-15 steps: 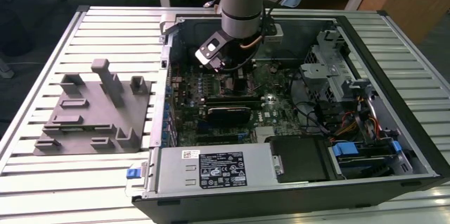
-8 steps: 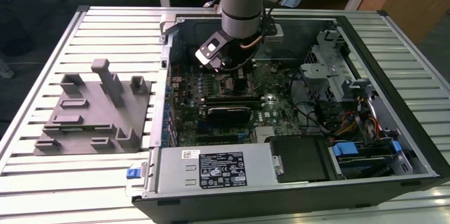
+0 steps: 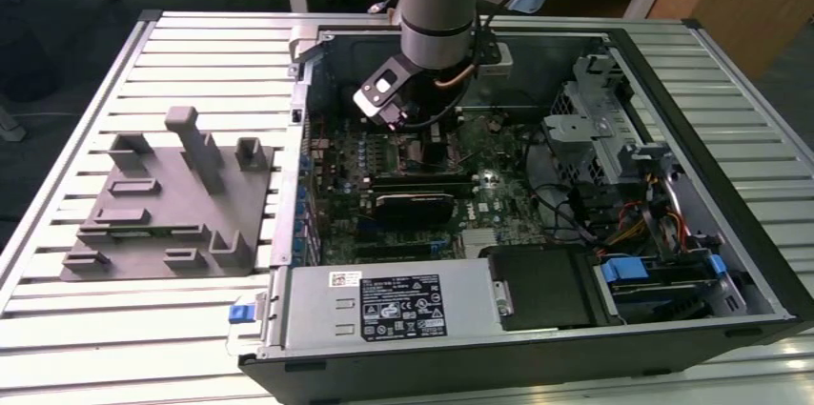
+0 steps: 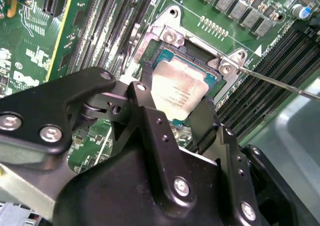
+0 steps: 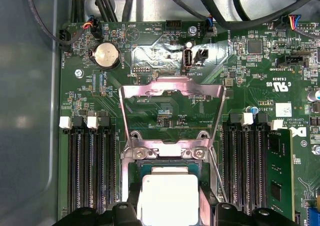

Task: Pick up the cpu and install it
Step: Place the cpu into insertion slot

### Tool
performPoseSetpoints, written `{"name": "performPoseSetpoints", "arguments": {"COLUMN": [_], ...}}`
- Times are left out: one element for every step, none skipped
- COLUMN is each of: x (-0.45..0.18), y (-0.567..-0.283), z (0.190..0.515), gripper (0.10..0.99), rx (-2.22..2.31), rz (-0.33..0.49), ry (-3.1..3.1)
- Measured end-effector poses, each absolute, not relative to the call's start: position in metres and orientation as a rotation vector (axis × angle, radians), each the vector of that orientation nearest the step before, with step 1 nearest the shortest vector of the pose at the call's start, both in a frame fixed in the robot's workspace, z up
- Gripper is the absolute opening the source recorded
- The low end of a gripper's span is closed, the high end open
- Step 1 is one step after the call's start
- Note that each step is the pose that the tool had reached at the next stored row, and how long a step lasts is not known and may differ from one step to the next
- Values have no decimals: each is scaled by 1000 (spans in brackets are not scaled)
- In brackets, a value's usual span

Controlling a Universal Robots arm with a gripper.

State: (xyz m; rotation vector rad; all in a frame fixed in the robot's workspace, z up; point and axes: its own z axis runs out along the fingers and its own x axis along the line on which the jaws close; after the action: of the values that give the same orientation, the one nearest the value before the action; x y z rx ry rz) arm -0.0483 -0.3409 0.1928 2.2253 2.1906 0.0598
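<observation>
The gripper (image 3: 424,131) hung inside the open computer case (image 3: 744,276), in the upper middle of the exterior view, low over the motherboard (image 3: 498,188). In both wrist views its two black fingers (image 4: 143,96) were closed against opposite edges of the cpu (image 4: 181,88), whose silvery top lay level within the socket (image 4: 171,37). The first wrist view showed the cpu (image 5: 167,196) between the fingers, with the socket's metal load plate (image 5: 171,91) swung open beyond it. A grey fixture block (image 3: 166,205) sat on the slatted table (image 3: 128,334) at the exterior view's left.

cpu (image 4: 179,91) | side edges hidden behind tool (image 4: 172,104) | socket (image 4: 167,53) mostly covered
</observation>
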Motion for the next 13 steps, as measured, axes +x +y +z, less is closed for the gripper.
{"name": "performPoseSetpoints", "arguments": {"x": [-48,-48,-48,-48,-48,-48,-48,-48,-48,-48,-48,-48,-48], "y": [-341,-341,-341,-341,-341,-341,-341,-341,-341,-341,-341,-341,-341], "z": [193,193,193,193,193,193,193,193,193,193,193,193,193], "gripper": [537,537,537,537,537,537,537,537,537,537,537,537,549], "rx": [2225,2225,2225,2225,2225,2225,2225,2225,2225,2225,2225,2225,2225], "rz": [60,60,60,60,60,60,60,60,60,60,60,60,61], "ry": [2191,2191,2191,2191,2191,2191,2191,2191,2191,2191,2191,2191,2191]}}
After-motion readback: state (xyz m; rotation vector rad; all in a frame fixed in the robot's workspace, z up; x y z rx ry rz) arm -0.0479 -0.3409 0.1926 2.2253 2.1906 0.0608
